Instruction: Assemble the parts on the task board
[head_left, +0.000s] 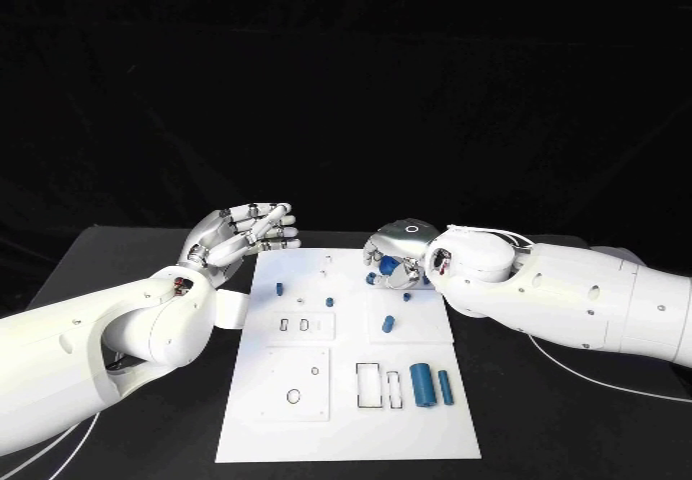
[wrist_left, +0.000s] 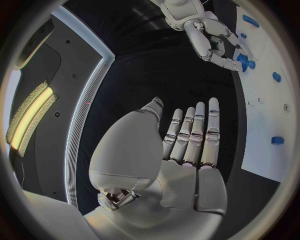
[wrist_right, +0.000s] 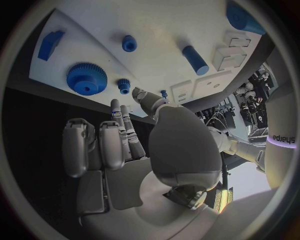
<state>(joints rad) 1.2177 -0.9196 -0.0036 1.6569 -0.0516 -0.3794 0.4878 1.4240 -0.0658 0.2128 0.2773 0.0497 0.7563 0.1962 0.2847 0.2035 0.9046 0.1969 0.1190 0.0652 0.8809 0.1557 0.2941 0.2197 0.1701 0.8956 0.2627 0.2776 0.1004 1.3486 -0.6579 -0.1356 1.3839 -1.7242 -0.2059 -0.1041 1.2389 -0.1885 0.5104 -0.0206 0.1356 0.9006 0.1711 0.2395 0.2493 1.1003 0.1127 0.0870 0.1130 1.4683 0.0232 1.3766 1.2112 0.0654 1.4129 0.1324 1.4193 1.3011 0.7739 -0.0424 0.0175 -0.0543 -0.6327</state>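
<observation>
The white task board (head_left: 346, 420) lies in the middle of the black table. At its far end a large blue gear (head_left: 389, 267) (wrist_right: 87, 78) sits beside a small blue gear (wrist_right: 124, 85). My right hand (head_left: 401, 248) (wrist_right: 125, 145) hovers over these gears, some fingers reaching toward the small gear, others curled; nothing is in its grip. It also appears in the left wrist view as the right hand (wrist_left: 209, 37). My left hand (head_left: 245, 232) (wrist_left: 190, 142) is raised off the board's far left corner, palm flat, fingers straight, holding nothing.
Blue pegs (head_left: 280, 290) (head_left: 330, 300) stand on the board's far half and a short cylinder (head_left: 389, 323) near the middle. A thick blue cylinder (head_left: 421, 385) and a thinner one (head_left: 446, 386) lie near the right edge, beside rectangular slots (head_left: 371, 385). A white cable (head_left: 606, 375) runs at the right.
</observation>
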